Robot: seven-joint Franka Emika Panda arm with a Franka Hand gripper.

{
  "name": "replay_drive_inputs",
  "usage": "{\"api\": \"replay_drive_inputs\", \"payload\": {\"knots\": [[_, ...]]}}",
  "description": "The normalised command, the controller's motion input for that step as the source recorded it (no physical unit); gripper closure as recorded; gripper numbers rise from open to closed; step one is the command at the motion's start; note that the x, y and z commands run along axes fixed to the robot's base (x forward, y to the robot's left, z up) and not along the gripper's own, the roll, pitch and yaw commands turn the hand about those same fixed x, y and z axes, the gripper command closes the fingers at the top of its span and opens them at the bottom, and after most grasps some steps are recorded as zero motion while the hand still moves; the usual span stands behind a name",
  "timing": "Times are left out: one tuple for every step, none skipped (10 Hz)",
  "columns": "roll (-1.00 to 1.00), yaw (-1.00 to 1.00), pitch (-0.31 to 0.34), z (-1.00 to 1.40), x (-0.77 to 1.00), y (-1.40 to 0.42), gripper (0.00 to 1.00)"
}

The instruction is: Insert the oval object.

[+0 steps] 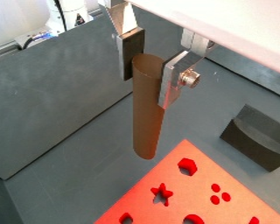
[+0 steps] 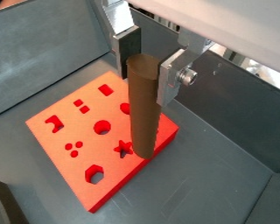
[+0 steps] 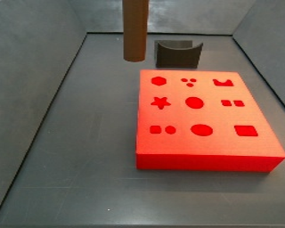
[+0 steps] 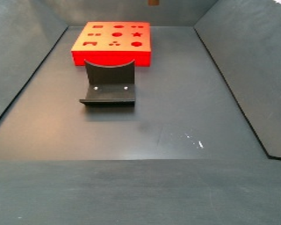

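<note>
My gripper (image 1: 150, 70) is shut on the oval object (image 1: 146, 122), a long plain brown peg, gripped near its top and hanging upright; it also shows in a wrist view (image 2: 145, 122) with the gripper (image 2: 149, 72). In a side view only the peg (image 3: 134, 27) shows, high above the floor beside the far left corner of the red block (image 3: 205, 120). The red block (image 2: 95, 131) lies flat, with several shaped holes in its top face. The peg's lower end is well above the block (image 1: 189, 188), not touching it.
The dark fixture (image 3: 176, 52) with a curved cut-out stands on the floor just behind the red block; it also shows in a side view (image 4: 109, 83) and a wrist view (image 1: 259, 136). Grey walls (image 3: 61, 80) enclose the floor on all sides.
</note>
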Motion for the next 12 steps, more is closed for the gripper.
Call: {"api": "replay_drive_inputs", "payload": {"knots": [[0.0,0.0,0.0,-0.03,0.04,-0.02,1.0],[0.0,-0.36,0.0,-0.2,0.73,-0.17,1.0],[-0.02,-0.21,-0.046,-0.23,0.94,-0.09,1.0],[-0.01,-0.09,-0.053,-0.29,1.0,-0.07,1.0],[0.0,0.0,-0.013,-0.32,1.0,-0.04,1.0],[0.0,0.0,-0.009,-0.26,1.0,-0.03,1.0],[0.0,0.0,0.0,-0.07,1.0,-0.13,1.0],[0.04,0.0,0.0,0.06,1.0,-0.24,1.0],[0.1,0.0,0.086,0.3,1.0,-0.35,1.0],[0.06,0.0,0.083,0.46,1.0,-0.37,1.0],[0.04,0.0,0.054,0.5,1.0,-0.45,1.0],[0.04,0.0,0.059,0.44,1.0,-0.41,1.0]]}}
